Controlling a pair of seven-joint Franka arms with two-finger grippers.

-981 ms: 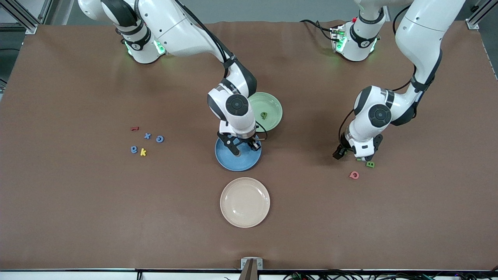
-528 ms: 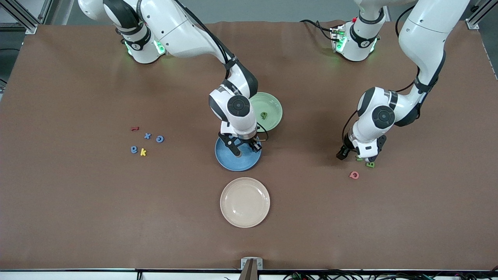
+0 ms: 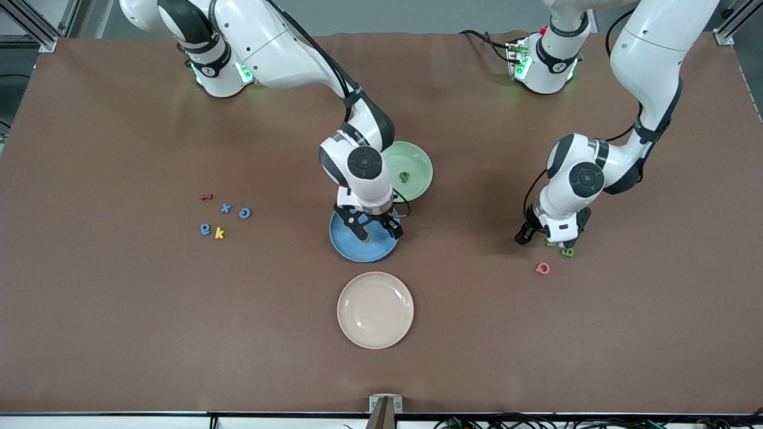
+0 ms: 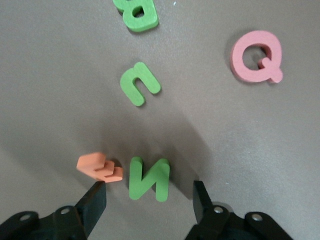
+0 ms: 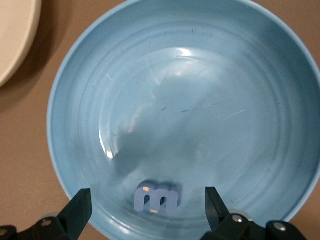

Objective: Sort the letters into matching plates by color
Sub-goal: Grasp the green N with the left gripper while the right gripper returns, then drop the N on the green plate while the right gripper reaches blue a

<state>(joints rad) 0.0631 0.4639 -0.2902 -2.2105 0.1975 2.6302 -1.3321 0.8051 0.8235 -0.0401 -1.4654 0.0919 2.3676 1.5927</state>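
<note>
My right gripper (image 3: 375, 229) is open low over the blue plate (image 3: 351, 247). In the right wrist view a blue letter m (image 5: 156, 198) lies loose in the blue plate (image 5: 200, 100) between the open fingers of the right gripper (image 5: 146, 207). The pale green plate (image 3: 417, 158) holds one green letter (image 3: 405, 176). My left gripper (image 3: 557, 241) is open low over green letters. In the left wrist view the left gripper (image 4: 148, 192) straddles a green N (image 4: 148, 177), with a green u (image 4: 139, 83) and a green B (image 4: 140, 15) lying on the table near it. Three blue letters (image 3: 226, 208) lie toward the right arm's end.
An orange letter (image 4: 99, 166) touches the table right beside the green N. A pink Q (image 3: 542, 268) lies nearer the front camera than the left gripper. A cream plate (image 3: 375, 310) sits nearer the camera than the blue plate. Yellow (image 3: 219, 233) and red (image 3: 206, 196) letters lie among the blue ones.
My left gripper has shifted a little toward the left arm's end over the green letters and straddles the green N. My right gripper stays over the blue plate.
</note>
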